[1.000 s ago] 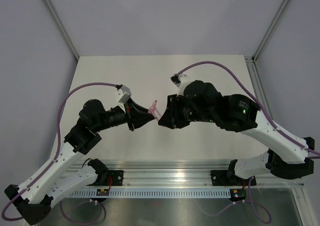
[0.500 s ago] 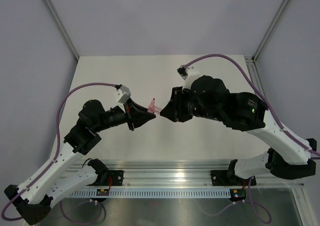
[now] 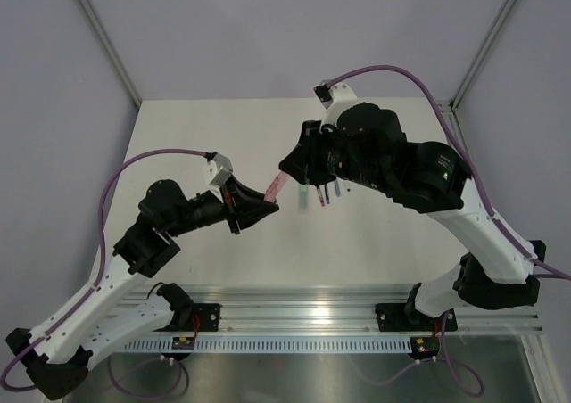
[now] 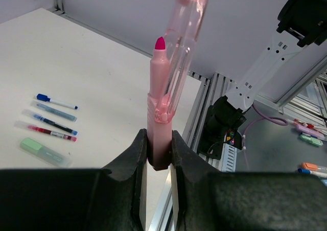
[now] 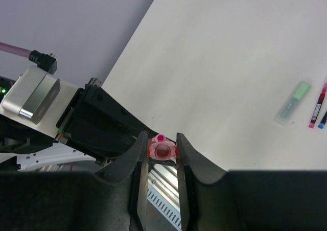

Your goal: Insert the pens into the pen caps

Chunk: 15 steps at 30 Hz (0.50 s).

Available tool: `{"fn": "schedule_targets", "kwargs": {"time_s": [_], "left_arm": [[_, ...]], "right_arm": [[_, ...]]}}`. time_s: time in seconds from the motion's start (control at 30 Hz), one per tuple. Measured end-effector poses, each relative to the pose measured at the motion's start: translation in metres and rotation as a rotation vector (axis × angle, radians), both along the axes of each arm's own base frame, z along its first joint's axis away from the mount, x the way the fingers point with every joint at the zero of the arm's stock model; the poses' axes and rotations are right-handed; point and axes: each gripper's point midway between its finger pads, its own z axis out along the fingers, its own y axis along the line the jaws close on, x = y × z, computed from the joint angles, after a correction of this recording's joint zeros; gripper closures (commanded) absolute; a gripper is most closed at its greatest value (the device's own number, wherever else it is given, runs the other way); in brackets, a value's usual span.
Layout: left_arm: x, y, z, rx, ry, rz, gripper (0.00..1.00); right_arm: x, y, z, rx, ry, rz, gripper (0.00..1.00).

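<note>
Midair, the left gripper (image 4: 159, 150) pinches the pink pen (image 4: 156, 108) by its base, tip up. The right gripper (image 5: 162, 154) clamps the pink cap (image 4: 186, 37), slanting alongside the pen's tip, not over it. Bare table (image 3: 205, 144) spreads left to its edge. The right gripper has swung farther back, uncovering spare pens (image 4: 51, 133) and a green cap (image 4: 43, 151).

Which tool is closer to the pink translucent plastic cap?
Right. The right tool grips the pink translucent plastic cap itself; the left tool clamps the pink marker just off its end.
</note>
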Motion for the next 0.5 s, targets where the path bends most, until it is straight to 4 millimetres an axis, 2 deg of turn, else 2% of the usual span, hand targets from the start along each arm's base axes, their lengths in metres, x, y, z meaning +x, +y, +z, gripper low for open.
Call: {"fn": "schedule_targets", "kwargs": {"time_s": [0.2, 0.5], "left_arm": [[0.000, 0.001, -0.002, 0.008, 0.005, 0.005, 1.00], [-0.001, 0.005, -0.007, 0.024, 0.020, 0.017, 1.00]], "right_arm": [[0.012, 0.009, -0.002, -0.021, 0.000, 0.005, 0.96], [0.019, 0.017, -0.010, -0.022, 0.005, 0.005, 0.96]]}}
